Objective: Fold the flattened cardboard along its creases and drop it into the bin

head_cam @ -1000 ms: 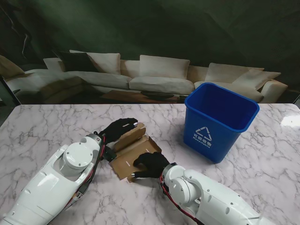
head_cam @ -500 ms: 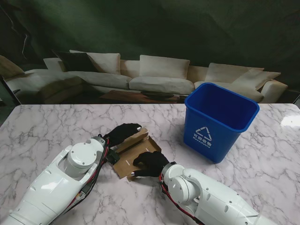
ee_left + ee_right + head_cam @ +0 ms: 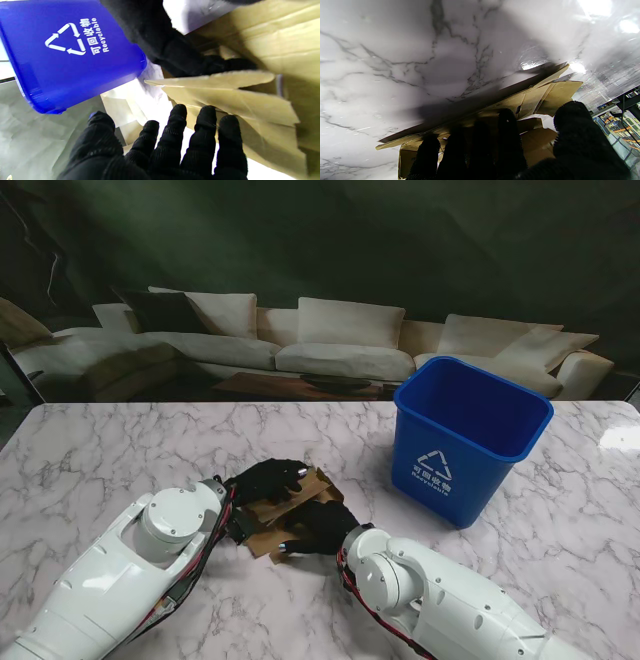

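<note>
The brown cardboard (image 3: pixel 296 502) lies on the marble table (image 3: pixel 100 450) in front of me, its left flap partly folded and still raised over the rest. My left hand (image 3: pixel 270 478), in a black glove, rests on top of that flap with its fingers spread. My right hand (image 3: pixel 318 528) lies flat on the near right part of the sheet. In the left wrist view the cardboard (image 3: pixel 240 100) shows creased, raised panels past my left fingers (image 3: pixel 205 130). In the right wrist view my right fingers (image 3: pixel 505 140) sit under the partly folded flap (image 3: pixel 540 95). The blue bin (image 3: pixel 464 435) stands to the right of the cardboard.
The bin (image 3: pixel 65 55) carries a white recycling mark and stands upright, about a hand's width from the cardboard. Both white forearms reach in from the near corners. A sofa (image 3: pixel 340 340) stands beyond the table's far edge.
My left hand has swung the left flap further over toward the sheet, moving right and down. My right hand has stayed pressed on the sheet and is now partly covered.
</note>
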`<state>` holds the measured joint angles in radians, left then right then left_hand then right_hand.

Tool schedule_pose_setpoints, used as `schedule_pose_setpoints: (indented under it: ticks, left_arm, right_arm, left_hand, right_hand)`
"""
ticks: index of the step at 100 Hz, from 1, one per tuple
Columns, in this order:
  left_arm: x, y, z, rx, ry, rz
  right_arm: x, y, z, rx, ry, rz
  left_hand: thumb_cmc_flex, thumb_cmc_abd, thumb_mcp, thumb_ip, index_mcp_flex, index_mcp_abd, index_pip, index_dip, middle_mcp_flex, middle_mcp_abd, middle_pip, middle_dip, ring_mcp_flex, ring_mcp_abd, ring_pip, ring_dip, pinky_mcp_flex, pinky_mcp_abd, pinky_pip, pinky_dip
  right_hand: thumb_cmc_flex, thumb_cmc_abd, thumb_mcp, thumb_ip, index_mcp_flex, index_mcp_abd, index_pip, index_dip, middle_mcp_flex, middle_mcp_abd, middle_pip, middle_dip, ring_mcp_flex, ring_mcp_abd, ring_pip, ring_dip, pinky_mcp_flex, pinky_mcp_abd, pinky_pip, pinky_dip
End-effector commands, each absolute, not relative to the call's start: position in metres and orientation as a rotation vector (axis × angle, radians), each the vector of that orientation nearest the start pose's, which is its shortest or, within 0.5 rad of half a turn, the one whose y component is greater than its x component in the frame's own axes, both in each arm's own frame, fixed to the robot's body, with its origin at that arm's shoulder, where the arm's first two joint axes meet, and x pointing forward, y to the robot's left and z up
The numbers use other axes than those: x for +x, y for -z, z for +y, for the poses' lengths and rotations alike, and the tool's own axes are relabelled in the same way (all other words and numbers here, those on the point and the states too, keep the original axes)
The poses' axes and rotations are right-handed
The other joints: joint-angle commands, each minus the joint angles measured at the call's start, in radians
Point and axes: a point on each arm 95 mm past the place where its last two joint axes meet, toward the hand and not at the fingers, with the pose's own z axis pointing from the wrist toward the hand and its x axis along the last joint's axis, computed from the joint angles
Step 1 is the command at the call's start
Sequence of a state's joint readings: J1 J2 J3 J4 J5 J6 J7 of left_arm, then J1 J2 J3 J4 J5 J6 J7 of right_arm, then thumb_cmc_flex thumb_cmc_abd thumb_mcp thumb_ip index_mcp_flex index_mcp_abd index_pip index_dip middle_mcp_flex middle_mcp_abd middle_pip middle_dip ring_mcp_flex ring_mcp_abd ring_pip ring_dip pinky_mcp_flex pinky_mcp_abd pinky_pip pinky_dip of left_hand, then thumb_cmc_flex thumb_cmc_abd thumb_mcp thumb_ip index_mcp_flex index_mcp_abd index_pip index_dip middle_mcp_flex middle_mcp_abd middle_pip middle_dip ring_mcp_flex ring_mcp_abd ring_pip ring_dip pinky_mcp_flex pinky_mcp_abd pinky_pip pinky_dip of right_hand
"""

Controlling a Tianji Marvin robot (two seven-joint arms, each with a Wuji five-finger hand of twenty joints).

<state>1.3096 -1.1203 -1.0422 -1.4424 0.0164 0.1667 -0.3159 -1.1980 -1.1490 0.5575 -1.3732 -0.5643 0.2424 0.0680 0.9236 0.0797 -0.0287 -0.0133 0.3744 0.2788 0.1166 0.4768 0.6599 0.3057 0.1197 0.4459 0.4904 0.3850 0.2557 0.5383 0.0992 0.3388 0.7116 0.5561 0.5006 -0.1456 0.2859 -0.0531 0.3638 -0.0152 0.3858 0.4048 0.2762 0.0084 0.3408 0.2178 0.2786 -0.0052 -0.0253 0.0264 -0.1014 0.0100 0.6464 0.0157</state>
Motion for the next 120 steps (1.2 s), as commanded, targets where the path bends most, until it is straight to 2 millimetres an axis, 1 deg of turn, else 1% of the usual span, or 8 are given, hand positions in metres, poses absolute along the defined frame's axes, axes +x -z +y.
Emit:
schedule_pose_setpoints:
  ticks: [1, 10, 26, 61, 80, 90, 110, 120]
  left_arm:
    - [0.444, 0.341, -0.047, -2.344, 1.726, 1.410]
    - [0.447, 0.348, -0.047, -2.335, 1.664, 1.464]
    - [0.450, 0.357, -0.046, -2.329, 1.549, 1.538]
    - [0.450, 0.363, -0.048, -2.351, 1.463, 1.578]
    - [0.451, 0.365, -0.049, -2.362, 1.448, 1.584]
    - [0.452, 0.366, -0.050, -2.362, 1.450, 1.583]
    - [0.452, 0.366, -0.050, -2.368, 1.456, 1.581]
    - [0.452, 0.367, -0.050, -2.372, 1.451, 1.583]
  right_arm:
    - [0.378, 0.435, 0.123, 1.613, -1.279, 1.937]
    - [0.376, 0.434, 0.124, 1.620, -1.291, 1.938]
    - [0.372, 0.427, 0.124, 1.643, -1.368, 1.920]
    - [0.351, 0.384, 0.111, 1.666, -1.533, 1.879]
    - [0.346, 0.366, 0.104, 1.577, -1.626, 1.848]
    - [0.349, 0.363, 0.105, 1.500, -1.643, 1.861]
    - [0.358, 0.366, 0.112, 1.394, -1.630, 1.896]
    - [0.361, 0.370, 0.116, 1.366, -1.617, 1.918]
  left_hand:
    - [-0.029, 0.046, -0.012, -0.011, 0.037, 0.006, 0.017, 0.019, 0.026, -0.042, -0.023, -0.054, -0.016, -0.028, -0.034, -0.025, -0.028, -0.007, -0.048, -0.009]
    - [-0.038, 0.056, -0.013, -0.013, 0.047, -0.008, 0.004, 0.009, 0.017, -0.060, -0.036, -0.117, -0.029, -0.041, -0.055, -0.052, -0.035, -0.022, -0.098, -0.016]
    - [-0.060, 0.081, -0.018, -0.017, 0.027, -0.021, -0.010, -0.006, -0.005, -0.073, -0.039, -0.135, -0.063, -0.053, -0.074, -0.068, -0.058, -0.043, -0.157, -0.028]
    - [-0.067, 0.092, -0.017, -0.019, 0.019, -0.026, -0.013, -0.018, -0.013, -0.072, -0.037, -0.140, -0.057, -0.051, -0.074, -0.070, -0.046, -0.045, -0.195, -0.023]
    - [-0.062, 0.092, -0.015, -0.018, 0.017, -0.026, -0.012, -0.021, -0.021, -0.069, -0.038, -0.139, -0.061, -0.046, -0.072, -0.068, -0.044, -0.045, -0.200, -0.016]
    - [-0.061, 0.093, -0.016, -0.018, 0.018, -0.026, -0.011, -0.022, -0.025, -0.063, -0.038, -0.138, -0.060, -0.042, -0.070, -0.065, -0.041, -0.043, -0.201, -0.012]
    - [-0.059, 0.095, -0.016, -0.017, 0.017, -0.026, -0.009, -0.022, -0.035, -0.044, -0.039, -0.137, -0.058, -0.033, -0.063, -0.059, -0.035, -0.042, -0.201, -0.003]
    - [-0.058, 0.095, -0.015, -0.017, 0.015, -0.025, -0.009, -0.023, -0.038, -0.043, -0.038, -0.135, -0.060, -0.032, -0.062, -0.057, -0.035, -0.041, -0.200, 0.001]
  right_hand:
    - [0.025, 0.031, -0.021, 0.021, 0.034, 0.075, 0.046, 0.009, 0.048, 0.137, 0.068, 0.022, 0.013, 0.152, 0.011, 0.007, 0.040, 0.164, 0.005, -0.013]
    - [0.026, 0.031, -0.022, 0.021, 0.033, 0.075, 0.046, 0.010, 0.043, 0.137, 0.073, 0.024, 0.013, 0.136, 0.010, 0.007, 0.042, 0.163, 0.016, -0.008]
    - [0.034, 0.026, -0.023, 0.022, 0.036, 0.078, 0.051, 0.013, 0.039, 0.138, 0.090, 0.030, 0.024, 0.128, 0.012, 0.009, 0.060, 0.172, 0.106, 0.041]
    - [0.041, 0.021, -0.024, 0.021, 0.055, 0.078, 0.047, 0.007, 0.078, 0.140, 0.085, 0.026, 0.067, 0.135, 0.020, 0.016, 0.082, 0.193, 0.157, 0.077]
    - [0.041, 0.015, -0.024, 0.021, 0.081, 0.076, 0.044, 0.004, 0.132, 0.129, 0.086, 0.029, 0.144, 0.131, 0.076, 0.066, 0.143, 0.214, 0.228, 0.129]
    - [0.039, 0.016, -0.022, 0.021, 0.075, 0.073, 0.030, -0.005, 0.124, 0.118, 0.046, 0.013, 0.124, 0.094, 0.069, 0.062, 0.134, 0.196, 0.219, 0.136]
    - [0.033, 0.031, -0.023, 0.022, -0.084, 0.106, -0.073, -0.069, 0.034, 0.095, -0.018, -0.012, 0.057, 0.049, 0.016, 0.032, 0.097, 0.153, 0.164, 0.122]
    - [0.026, 0.034, -0.023, 0.023, -0.111, 0.117, -0.090, -0.103, -0.009, 0.084, -0.074, -0.040, 0.004, 0.023, 0.006, 0.011, 0.056, 0.126, 0.100, 0.089]
